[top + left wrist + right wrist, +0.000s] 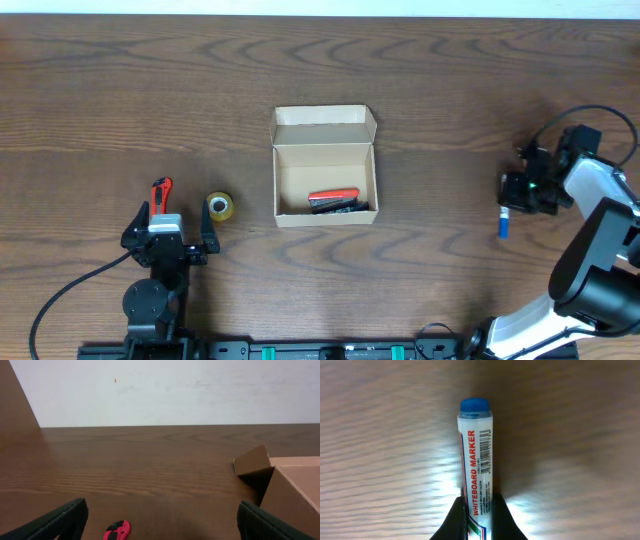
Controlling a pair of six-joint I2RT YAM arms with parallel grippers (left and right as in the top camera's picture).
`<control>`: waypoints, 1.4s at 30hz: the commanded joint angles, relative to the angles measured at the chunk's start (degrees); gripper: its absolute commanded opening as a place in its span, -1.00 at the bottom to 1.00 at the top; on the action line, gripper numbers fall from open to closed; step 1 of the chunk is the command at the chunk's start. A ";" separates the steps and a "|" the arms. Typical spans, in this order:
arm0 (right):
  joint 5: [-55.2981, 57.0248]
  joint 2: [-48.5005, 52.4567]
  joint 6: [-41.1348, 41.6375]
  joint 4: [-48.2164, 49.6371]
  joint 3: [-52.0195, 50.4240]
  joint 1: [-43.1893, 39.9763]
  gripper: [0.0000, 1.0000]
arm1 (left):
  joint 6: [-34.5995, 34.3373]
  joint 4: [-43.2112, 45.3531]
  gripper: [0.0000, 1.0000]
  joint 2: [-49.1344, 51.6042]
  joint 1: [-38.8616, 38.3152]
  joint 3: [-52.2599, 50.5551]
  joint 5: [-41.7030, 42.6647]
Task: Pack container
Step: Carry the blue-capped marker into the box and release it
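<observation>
The container (325, 148) is a tan cardboard box, open, with its flap lid folded back, at the table's middle; a red and black marker (333, 201) lies inside. Its corner also shows in the left wrist view (287, 487). My right gripper (481, 510) is shut on a white whiteboard marker with a blue cap (477, 460), at the table's right side (505, 222). My left gripper (160, 520) is open and empty at the front left (168, 235), with a red and black utility knife (117, 531) between its fingers' line of view.
The red utility knife (160, 193) and a roll of yellow tape (220, 206) lie left of the box, just beyond my left gripper. A black cable (60, 295) trails at the front left.
</observation>
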 commanded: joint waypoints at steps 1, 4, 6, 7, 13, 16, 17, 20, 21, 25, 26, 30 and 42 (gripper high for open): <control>-5.55 -2.16 -0.20 0.00 3.08 4.00 -0.97 | -0.42 -2.71 0.90 -0.39 -0.07 -0.94 0.70; -7.74 -6.69 -1.60 0.09 7.32 8.37 -0.97 | -0.42 -2.71 0.90 -0.39 -0.07 -0.94 0.70; -10.86 -9.03 -3.43 -0.28 9.99 11.19 -0.97 | -0.42 -2.71 0.90 -0.39 -0.07 -0.94 0.70; -12.02 -10.21 -4.72 -0.72 11.61 13.11 -0.97 | -0.42 -2.71 0.90 -0.39 -0.07 -0.94 0.70; -13.40 -13.27 -17.77 -6.05 20.76 28.17 -0.98 | -0.39 -2.71 0.90 -0.39 -0.07 -0.94 0.70; -12.31 -13.22 -26.05 -8.15 23.32 37.22 -0.97 | -0.39 -2.71 0.90 -0.39 -0.07 -0.94 0.70; -11.19 -13.22 -28.06 -8.20 23.65 40.41 -0.98 | -0.42 -2.71 0.90 -0.39 -0.07 -0.94 0.70; -6.62 -13.20 -34.56 -8.35 23.78 47.95 -0.98 | -0.42 -2.71 0.90 -0.39 -0.07 -0.94 0.70; -5.18 -13.16 -36.98 -8.68 23.78 50.31 -0.98 | -0.42 -2.71 0.90 -0.39 -0.07 -0.94 0.70; -4.20 -12.68 -47.52 -11.30 23.76 57.11 -0.98 | -0.42 -2.71 0.91 -0.39 -0.07 -0.94 0.70; -4.13 -12.33 -49.07 -11.96 23.76 58.01 -0.98 | -0.42 -2.71 0.90 -0.39 -0.07 -0.94 0.70; -3.58 -9.60 -49.48 -13.20 23.76 59.39 -0.97 | -0.39 -2.69 0.91 -0.39 -0.07 -0.94 0.70; -3.82 3.26 -46.64 -12.41 23.74 59.39 -0.97 | -0.39 -2.71 0.90 -0.39 -0.07 -0.94 0.70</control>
